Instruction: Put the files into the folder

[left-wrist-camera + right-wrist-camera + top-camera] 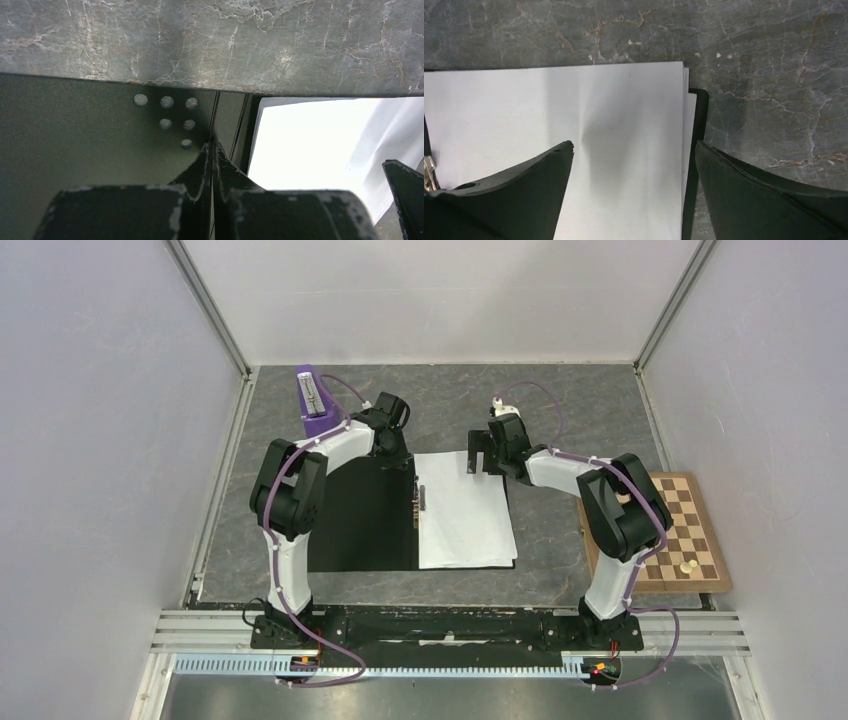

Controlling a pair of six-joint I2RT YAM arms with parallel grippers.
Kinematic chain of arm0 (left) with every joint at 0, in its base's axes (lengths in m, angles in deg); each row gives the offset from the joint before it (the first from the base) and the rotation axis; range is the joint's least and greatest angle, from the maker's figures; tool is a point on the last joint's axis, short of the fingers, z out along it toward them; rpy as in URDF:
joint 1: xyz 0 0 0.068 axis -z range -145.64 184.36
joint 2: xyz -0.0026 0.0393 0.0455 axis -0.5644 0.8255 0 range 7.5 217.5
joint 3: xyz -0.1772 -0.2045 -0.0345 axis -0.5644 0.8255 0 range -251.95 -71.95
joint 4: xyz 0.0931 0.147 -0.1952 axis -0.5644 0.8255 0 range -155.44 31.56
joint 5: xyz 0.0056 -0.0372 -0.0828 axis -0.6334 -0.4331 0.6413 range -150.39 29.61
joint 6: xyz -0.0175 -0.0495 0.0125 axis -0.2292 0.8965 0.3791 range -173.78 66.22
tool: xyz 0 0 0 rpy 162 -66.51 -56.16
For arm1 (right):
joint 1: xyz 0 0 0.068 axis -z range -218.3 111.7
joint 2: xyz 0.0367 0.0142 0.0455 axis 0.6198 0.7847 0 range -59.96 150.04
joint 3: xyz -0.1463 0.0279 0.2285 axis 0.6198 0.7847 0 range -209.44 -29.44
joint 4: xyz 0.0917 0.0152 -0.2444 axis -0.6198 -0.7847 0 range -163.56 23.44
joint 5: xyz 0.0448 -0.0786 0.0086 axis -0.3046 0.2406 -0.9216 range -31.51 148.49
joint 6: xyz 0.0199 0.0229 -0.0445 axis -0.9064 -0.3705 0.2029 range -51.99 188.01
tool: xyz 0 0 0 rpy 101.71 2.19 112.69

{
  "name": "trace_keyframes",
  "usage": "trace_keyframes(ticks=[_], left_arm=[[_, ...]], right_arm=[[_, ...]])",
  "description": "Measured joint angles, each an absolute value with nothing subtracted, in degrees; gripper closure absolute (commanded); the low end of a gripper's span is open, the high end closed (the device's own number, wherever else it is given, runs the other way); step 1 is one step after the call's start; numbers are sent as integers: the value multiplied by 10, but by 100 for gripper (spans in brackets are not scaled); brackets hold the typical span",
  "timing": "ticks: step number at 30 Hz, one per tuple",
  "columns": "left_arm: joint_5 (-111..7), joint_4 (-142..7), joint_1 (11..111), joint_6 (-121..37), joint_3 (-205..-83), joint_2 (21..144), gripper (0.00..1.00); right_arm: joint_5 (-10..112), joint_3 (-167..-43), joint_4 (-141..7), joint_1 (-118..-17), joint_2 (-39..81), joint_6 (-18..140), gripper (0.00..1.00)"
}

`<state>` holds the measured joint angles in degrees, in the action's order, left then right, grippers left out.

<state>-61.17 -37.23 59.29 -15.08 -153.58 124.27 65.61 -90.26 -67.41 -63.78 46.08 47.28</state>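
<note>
**Sheets in, cover still open**

The files lie on the open folder's right half. The right gripper hangs wide above their far corner. The left gripper, pinched shut, sits by the folder's spine. Adjusting the files looks like the next move.

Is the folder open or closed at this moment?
Open. The folder lies spread flat, black inside facing up, metal clip at the spine, and the files rest on its right half.
</note>
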Motion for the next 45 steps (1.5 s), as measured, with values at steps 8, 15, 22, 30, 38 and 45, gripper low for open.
trace_keyframes(ticks=[8,15,22,30,38,45], left_arm=[[-606,-370,593,-151,-1538,1243,93],[-600,-356,599,-151,-1496,1197,81],[-586,-368,607,-148,-1328,1024,96],[-583,-386,689,-117,-1198,940,98],[-595,-416,763,-60,-1162,941,98],[-614,-439,794,-17,-1157,946,98]], right_arm=[[646,-839,-670,-641,406,459,5],[632,-727,-676,-641,290,452,2],[617,-639,-686,-655,164,443,8],[622,-579,-706,-722,98,419,20],[657,-556,-720,-761,91,400,22],[670,-543,-723,-766,78,393,21]])
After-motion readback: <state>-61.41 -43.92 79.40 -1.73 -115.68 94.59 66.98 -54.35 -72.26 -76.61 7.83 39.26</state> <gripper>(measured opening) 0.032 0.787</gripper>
